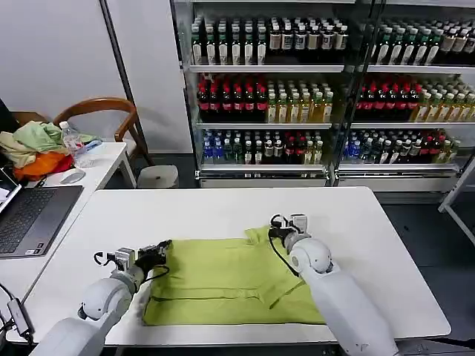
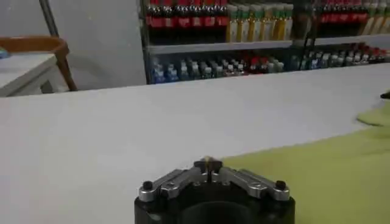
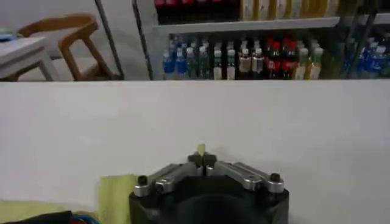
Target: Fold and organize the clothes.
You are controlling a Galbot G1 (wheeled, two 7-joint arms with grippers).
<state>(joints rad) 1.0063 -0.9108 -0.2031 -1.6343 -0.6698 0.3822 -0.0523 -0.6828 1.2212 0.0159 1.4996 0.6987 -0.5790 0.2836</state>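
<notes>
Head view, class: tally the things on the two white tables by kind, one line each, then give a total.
Lime T-shirt: 1
Heap of garments: 1
Laptop: 1
Computer mouse: 1
Plastic bottle: 1
Cabled box: 1
Total: 6

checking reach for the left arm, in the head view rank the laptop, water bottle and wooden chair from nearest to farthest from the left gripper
From the left gripper, at the T-shirt's left edge:
1. Laptop, on the side table to the robot's left.
2. Water bottle, farther back on that side table.
3. Wooden chair, behind the side table, near the wall.
</notes>
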